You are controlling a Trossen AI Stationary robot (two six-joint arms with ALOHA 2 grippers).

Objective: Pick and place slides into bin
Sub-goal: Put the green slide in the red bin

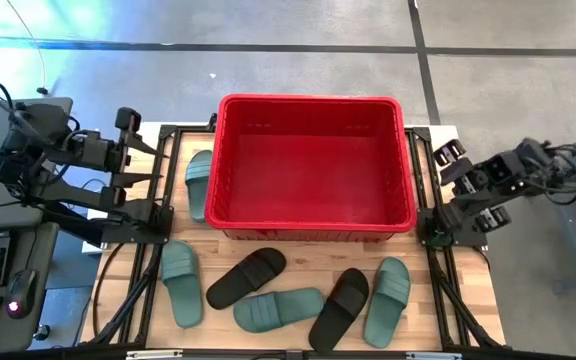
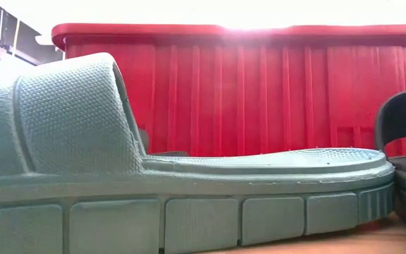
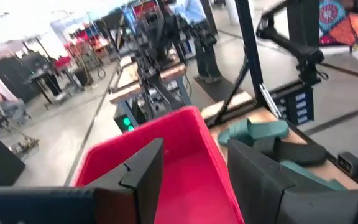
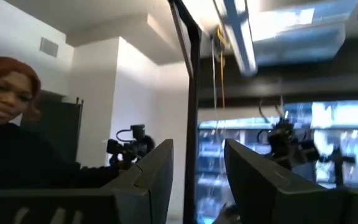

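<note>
Six rubbery slides (image 1: 279, 309), four sage green and two black, are seen on the table beside the large red plastic bin (image 1: 313, 225). Left gripper (image 1: 143, 160) and right gripper (image 1: 446, 162) are held apart-fingered, empty, at the table's sides.

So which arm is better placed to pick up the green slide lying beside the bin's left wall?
Probably the left arm. Its tool is open and sits just beside that green slide, left of the red bin. The right tool waits beyond the bin's far side.
</note>
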